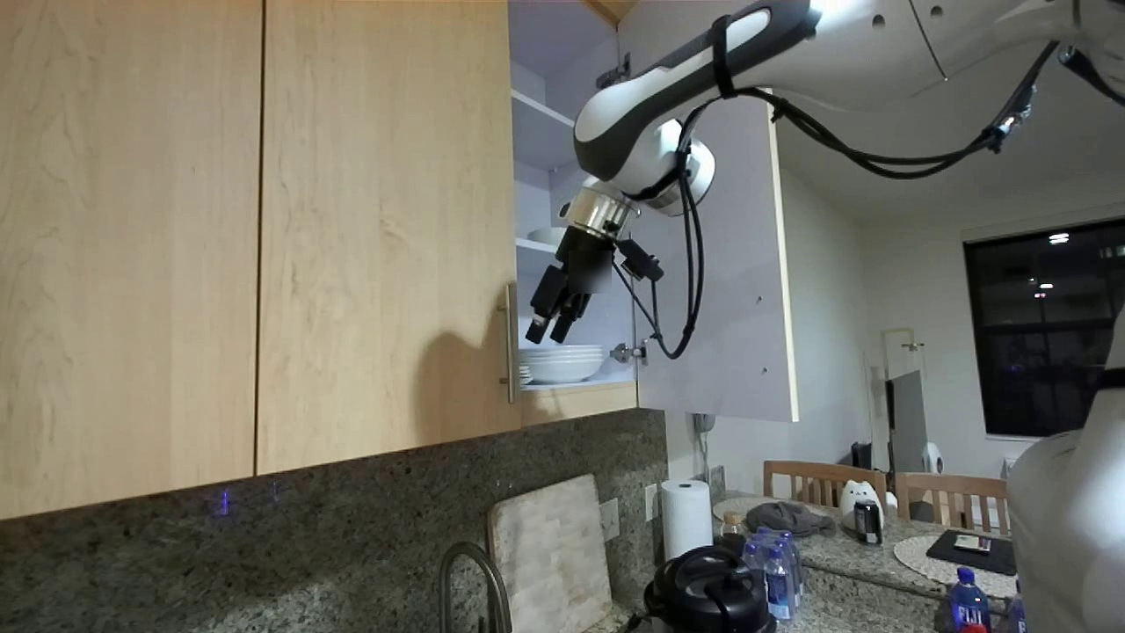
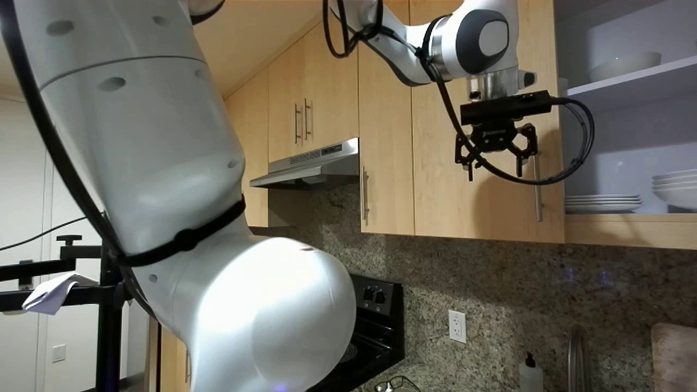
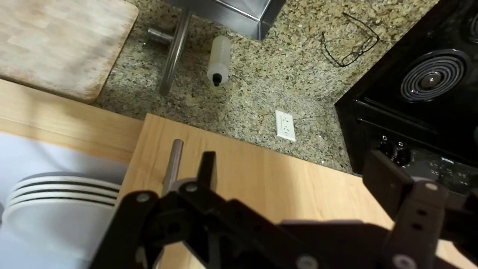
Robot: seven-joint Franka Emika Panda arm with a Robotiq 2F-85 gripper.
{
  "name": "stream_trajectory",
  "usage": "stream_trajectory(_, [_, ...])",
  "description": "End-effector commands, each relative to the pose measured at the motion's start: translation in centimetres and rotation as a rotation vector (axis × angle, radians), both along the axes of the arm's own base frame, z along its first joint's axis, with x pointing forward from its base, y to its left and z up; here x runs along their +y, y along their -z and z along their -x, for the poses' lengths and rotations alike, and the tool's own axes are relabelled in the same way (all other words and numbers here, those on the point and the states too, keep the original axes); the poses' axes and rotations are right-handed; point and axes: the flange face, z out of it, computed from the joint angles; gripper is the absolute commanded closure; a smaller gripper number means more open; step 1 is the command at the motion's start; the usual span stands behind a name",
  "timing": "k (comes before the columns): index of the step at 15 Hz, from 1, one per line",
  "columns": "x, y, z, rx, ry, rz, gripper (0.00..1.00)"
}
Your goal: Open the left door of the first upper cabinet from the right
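Above the granite backsplash (image 2: 490, 277), the left door (image 1: 378, 220) of the first upper cabinet (image 2: 670, 233) is seen closed, w/ its flat light-maple surface in line w/ the neighbouring maple panel (image 1: 123, 229). Its slim vertical brushed-steel bar handle (image 1: 511, 352) is mounted near the edge at the cab. opening. The right door (image 1: 743, 264) is open, so that stacked white plates (image 2: 601, 204) are exposed on the bottom of the interior.

The Robotiq gripper (image 2: 495, 172) is held before the cab. front & directed downwards; its jaws are spread wide. In the wrist view, the maple of the left door is shown btw. the fingers (image 3: 207, 168), whereas the handle is situated outside this gap, just beside one finger, & much of its length is covered by the gripper linkage. In an exterior view, the fingertips (image 1: 534, 334) are found near the handle, on the side of the open half, & a narrow space is left btw. them & the bar. In an exterior view, the upper part of the handle (image 2: 538, 201) is overlapped by the gripper, & a soft shadow (image 2: 501, 212) is cast beside the lower part.
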Motion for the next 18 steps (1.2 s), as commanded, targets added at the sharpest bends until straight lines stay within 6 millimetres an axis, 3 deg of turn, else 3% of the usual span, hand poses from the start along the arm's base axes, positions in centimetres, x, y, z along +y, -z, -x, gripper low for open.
stream_trajectory(1, [0.1,0.0,-0.1,0.003,-0.001,-0.001,0.00])
stream_trajectory(4, [0.2,0.0,0.1,-0.014,-0.006,0.002,0.00])
stream_trajectory(8, [-0.6,0.0,-1.5,-0.016,-0.107,-0.027,0.00])
stream_trajectory(12, [-2.9,0.1,-3.6,-0.039,-0.225,-0.092,0.00])
stream_trajectory(18, [-5.4,0.2,-6.5,-0.144,-0.265,-0.246,0.00])
